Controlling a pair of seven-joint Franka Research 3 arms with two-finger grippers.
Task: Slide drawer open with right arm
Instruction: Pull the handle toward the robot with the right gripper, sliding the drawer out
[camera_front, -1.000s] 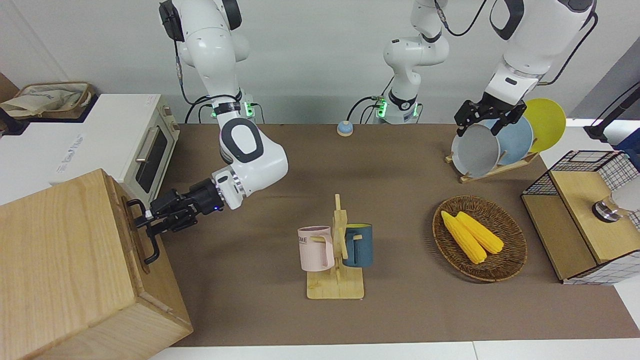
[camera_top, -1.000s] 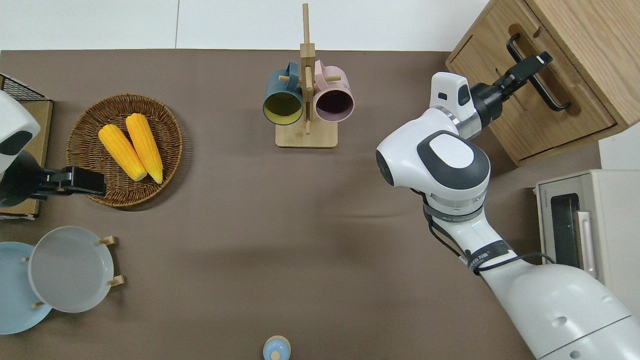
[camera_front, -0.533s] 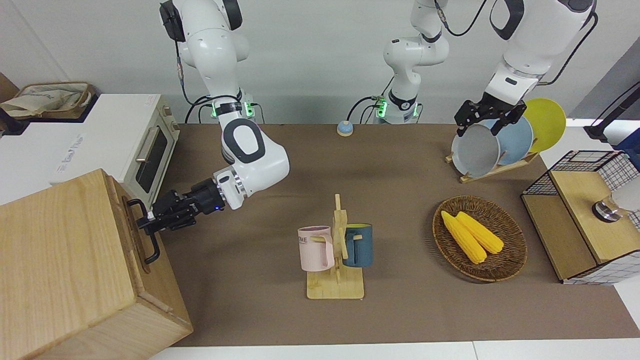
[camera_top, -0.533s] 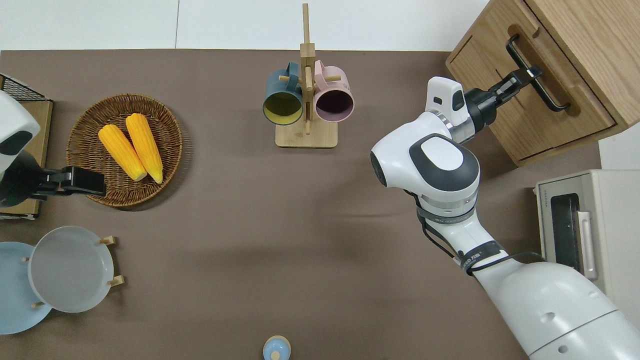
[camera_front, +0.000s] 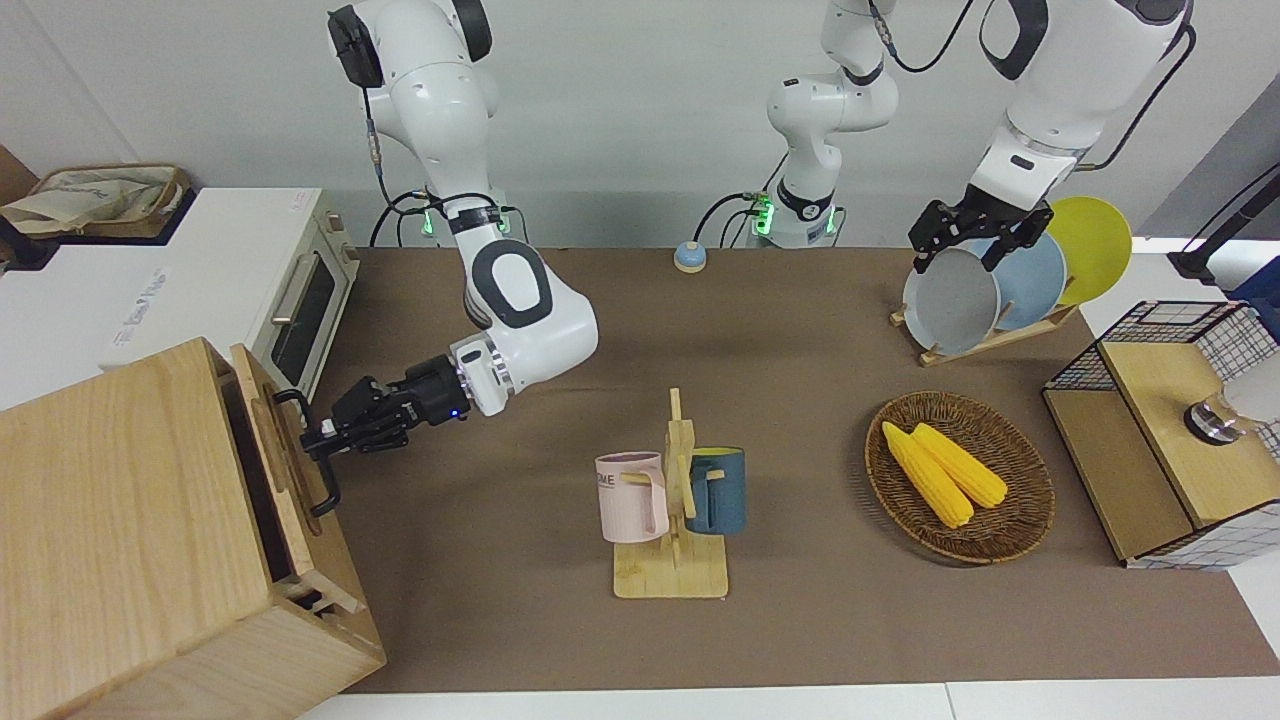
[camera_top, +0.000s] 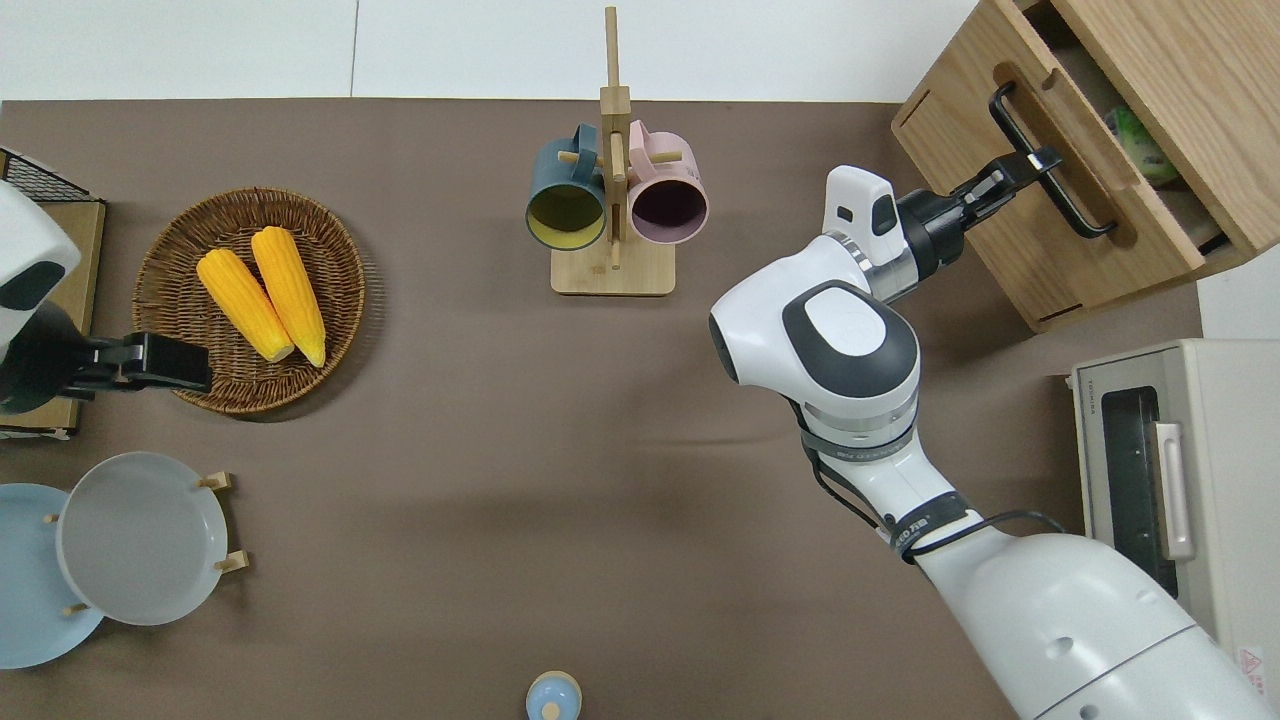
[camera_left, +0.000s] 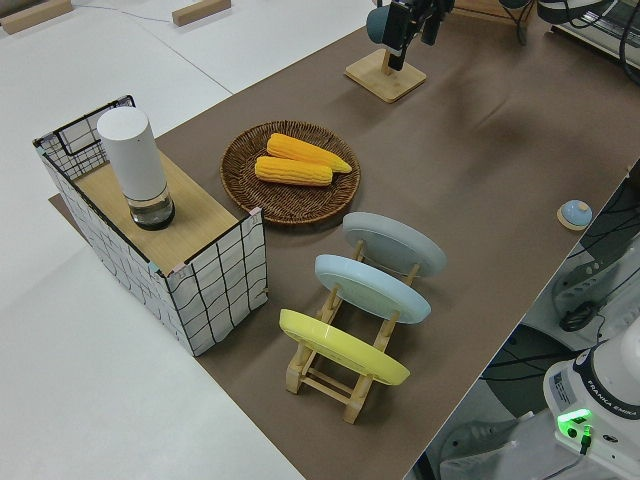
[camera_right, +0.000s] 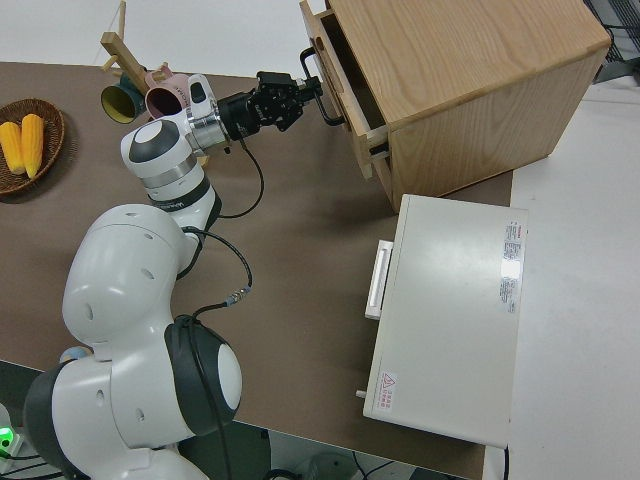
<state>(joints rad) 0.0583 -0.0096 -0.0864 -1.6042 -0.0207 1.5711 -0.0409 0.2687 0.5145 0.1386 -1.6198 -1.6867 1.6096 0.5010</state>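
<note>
The drawer (camera_front: 300, 535) (camera_top: 1150, 232) (camera_right: 358, 135) stands partly pulled out of the pale wooden cabinet (camera_front: 120, 520) (camera_top: 1190, 60) (camera_right: 450, 70) at the right arm's end of the table. A dark gap shows between its front panel and the cabinet. My right gripper (camera_front: 320, 440) (camera_top: 1035, 165) (camera_right: 305, 95) is shut on the black bar handle (camera_front: 318, 480) (camera_top: 1075, 205), near its middle. Something green (camera_top: 1135, 135) lies inside the drawer. The left arm (camera_front: 1040, 110) is parked.
A white toaster oven (camera_front: 270, 290) (camera_top: 1170, 480) stands beside the cabinet, nearer to the robots. A mug rack (camera_front: 675, 500) (camera_top: 612, 200) is mid-table. Toward the left arm's end are a corn basket (camera_front: 960, 475), a plate rack (camera_front: 1000, 285) and a wire-mesh box (camera_front: 1170, 430).
The right gripper, shut on the handle, has drawn back toward the middle of the table. The drawer has slid out with it and a gap has opened. The left arm is still.
</note>
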